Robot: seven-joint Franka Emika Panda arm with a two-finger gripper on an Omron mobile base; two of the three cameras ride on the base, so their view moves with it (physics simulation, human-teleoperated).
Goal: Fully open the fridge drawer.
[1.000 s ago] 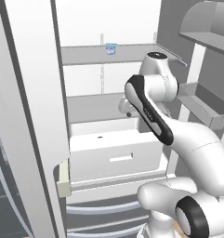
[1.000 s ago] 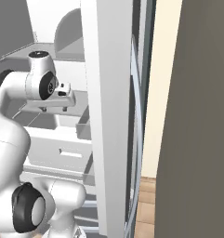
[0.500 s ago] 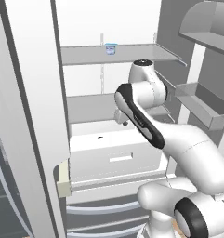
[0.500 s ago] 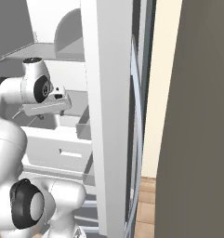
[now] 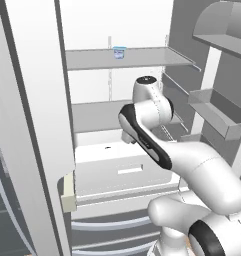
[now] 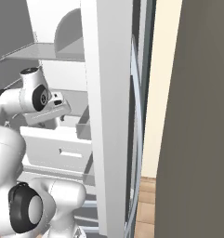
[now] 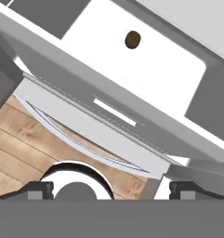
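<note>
The fridge drawer (image 5: 117, 162) is a wide white bin below the lowest grey shelf, standing out from the fridge body, with its recessed handle (image 5: 129, 171) on the front. From the right it shows as drawer (image 6: 53, 146) and handle (image 6: 69, 152). My gripper (image 7: 112, 190) hangs above the drawer's front, open, its fingertips (image 7: 39, 189) far apart with nothing between them. The hand view looks down into the drawer (image 7: 150, 69), where a small brown object (image 7: 132, 39) lies, and onto the handle slot (image 7: 114, 111). My own forearm mostly hides the hand (image 6: 52, 110) from the left.
A small blue cup (image 5: 119, 52) stands on the upper grey shelf (image 5: 142, 59). Grey door bins (image 5: 217, 117) hang on the open door to the right. A white door edge (image 6: 108, 116) rises close on the right side. Wooden floor (image 7: 25, 139) lies below.
The arm has swung left and drawn in toward the fridge, carrying the hand to a spot over the drawer's front. The drawer itself has not moved.
</note>
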